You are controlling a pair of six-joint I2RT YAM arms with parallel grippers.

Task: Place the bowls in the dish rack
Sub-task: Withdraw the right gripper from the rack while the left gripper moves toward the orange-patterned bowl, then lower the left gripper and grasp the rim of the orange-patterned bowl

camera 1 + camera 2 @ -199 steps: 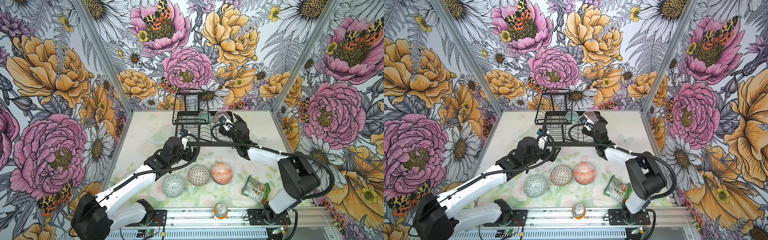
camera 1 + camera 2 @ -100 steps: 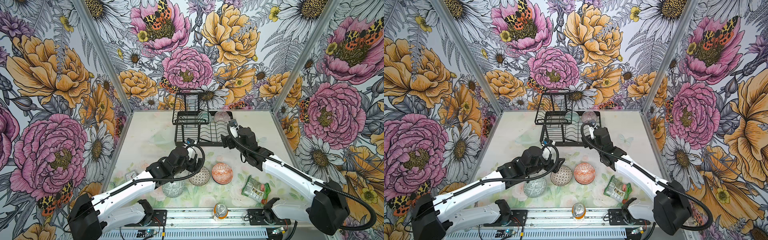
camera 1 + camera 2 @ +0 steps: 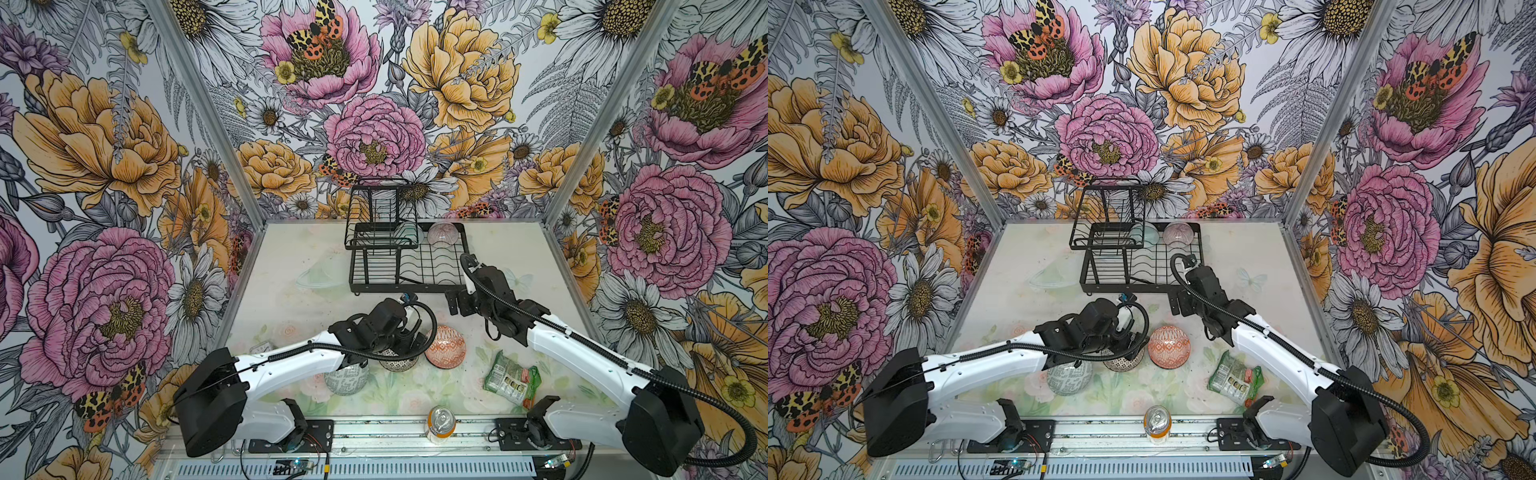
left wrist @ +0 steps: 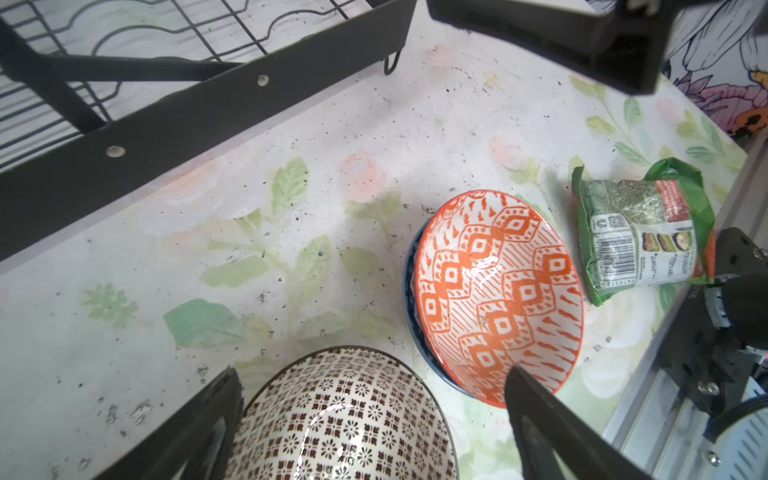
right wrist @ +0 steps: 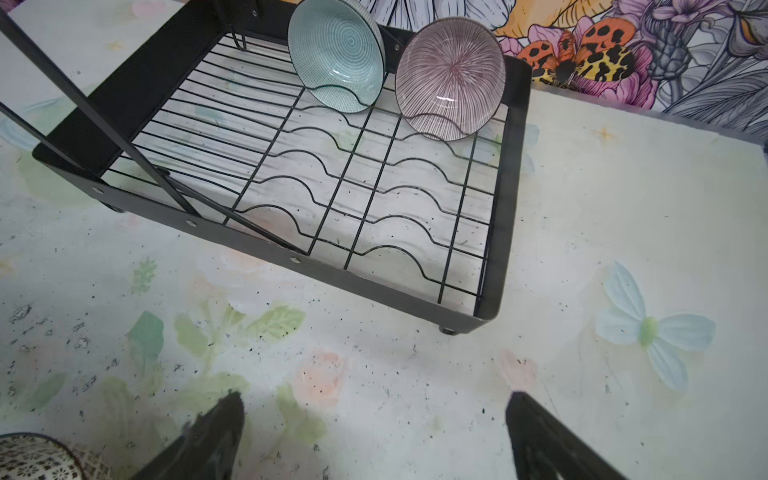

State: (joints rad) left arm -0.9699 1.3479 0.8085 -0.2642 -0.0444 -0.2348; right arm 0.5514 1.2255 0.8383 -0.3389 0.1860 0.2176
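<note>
In both top views the dish rack point(image 3: 409, 286) sits by the worktop's point(image 3: 316, 257) back edge. The teal bowl point(image 3: 409, 232) and pink bowl point(image 3: 444, 235) lean in its back slots, leaving the nearer ones free.

Left wrist: the left gripper point(image 4: 374, 374) hangs spread over the lattice bowl point(image 4: 340, 419), and the orange bowl point(image 4: 498, 299) crowds one finger.

Right wrist: the right gripper point(image 5: 376, 399) is spread and holds nothing.

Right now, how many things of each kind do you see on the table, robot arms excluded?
Small round ceramic bowls: 6 (teal, pink, orange, black-white, grey-green, blue rim under orange)
Black wire dish rack: 1
Green snack packet: 1
Orange-sided drink can: 1
Total: 9
</note>
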